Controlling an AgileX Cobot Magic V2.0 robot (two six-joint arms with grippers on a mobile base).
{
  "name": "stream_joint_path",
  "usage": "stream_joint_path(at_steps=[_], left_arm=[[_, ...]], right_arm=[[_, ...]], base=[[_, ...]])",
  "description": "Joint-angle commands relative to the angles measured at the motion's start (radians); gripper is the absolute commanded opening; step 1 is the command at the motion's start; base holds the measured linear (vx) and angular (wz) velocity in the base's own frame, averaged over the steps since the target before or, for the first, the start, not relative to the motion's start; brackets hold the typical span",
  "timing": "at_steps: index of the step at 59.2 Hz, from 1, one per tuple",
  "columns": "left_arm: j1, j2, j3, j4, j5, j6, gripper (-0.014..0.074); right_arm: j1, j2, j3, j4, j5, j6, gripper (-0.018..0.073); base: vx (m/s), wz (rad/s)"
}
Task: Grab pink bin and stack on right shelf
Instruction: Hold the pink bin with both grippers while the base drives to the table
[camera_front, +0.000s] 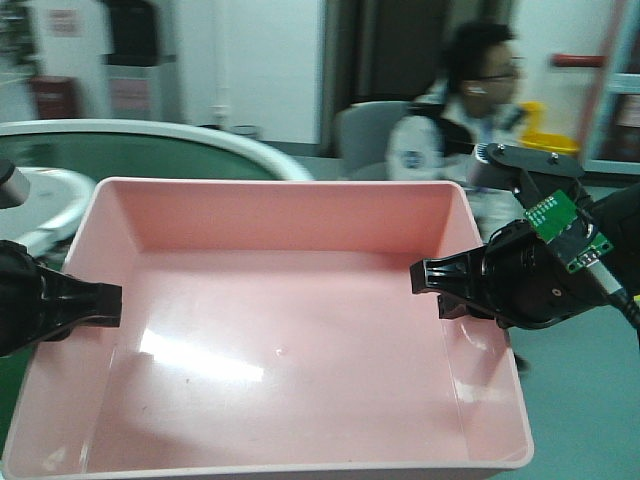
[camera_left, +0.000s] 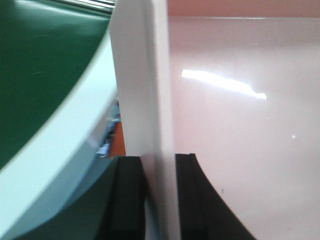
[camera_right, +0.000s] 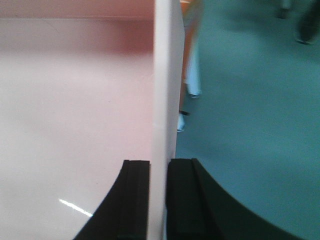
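The pink bin (camera_front: 280, 330) fills the front view, held up level between both arms, empty inside. My left gripper (camera_front: 105, 305) is shut on the bin's left wall; in the left wrist view the wall (camera_left: 150, 100) runs between the two black fingers (camera_left: 192, 200). My right gripper (camera_front: 440, 285) is shut on the bin's right wall; in the right wrist view the wall (camera_right: 165, 90) passes between its fingers (camera_right: 135, 200). The dark glossy right shelf is out of view.
The green curved conveyor belt (camera_front: 140, 150) with its white edge lies behind and left of the bin, also in the left wrist view (camera_left: 40, 65). A seated person (camera_front: 470, 130) is at the back right. Teal floor (camera_right: 250, 125) lies to the right.
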Motion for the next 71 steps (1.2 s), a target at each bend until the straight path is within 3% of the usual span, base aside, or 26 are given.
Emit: stream_joint_path(at_steps=[1,33,71], left_arm=[[0.004,-0.038,-0.028,0.006,-0.076,0.007,-0.0001],[0.004,-0.038,-0.028,0.006,-0.076,0.007,-0.0001],[0.004,-0.038,-0.028,0.006,-0.076,0.007,-0.0001]], right_arm=[[-0.018,-0.038,-0.031,-0.068,-0.056,-0.007,-0.0008],[-0.018,-0.038,-0.031,-0.068,-0.056,-0.007,-0.0008],[-0.018,-0.038,-0.031,-0.067,-0.056,-0.007,-0.0008]], base=[[-0.06,-1.0],[0.07,-0.77],[0.29,-0.35]])
